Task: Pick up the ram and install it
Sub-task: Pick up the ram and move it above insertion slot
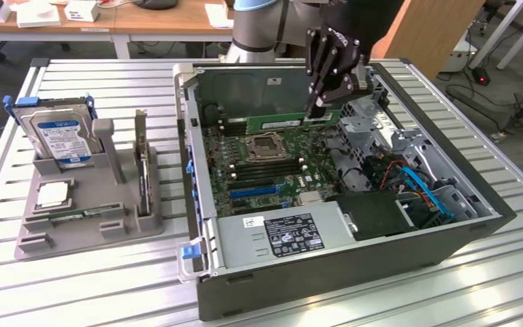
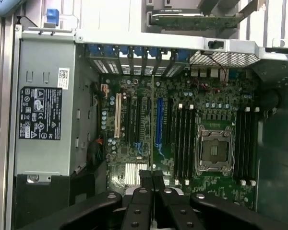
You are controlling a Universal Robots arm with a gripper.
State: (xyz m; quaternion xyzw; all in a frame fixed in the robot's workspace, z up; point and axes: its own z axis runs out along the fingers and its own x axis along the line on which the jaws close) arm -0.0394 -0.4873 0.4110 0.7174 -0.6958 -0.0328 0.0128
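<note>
Right now the pincer is nearly closed, clamped on one end of the ram, and the wrist view shows the stick edge-on, a thin line running out from between the fingertips. So the pick-up looks done. The install is not: the ram hangs in the air inside the open case, above the far part of the board as the exterior view has it, clear of the black slots that flank the bare socket. No slot shows a stick seated, so the whole seating job looks left to do. The case lies on its side on a bench of ribbed metal slats. On the exterior view's left, well apart from the case, a grey holder carries an upright drive with a blue label and a tall dark card. Beyond the bench stand wooden desks with small white boxes, and cables trail on a dark floor at the exterior view's right.
</note>
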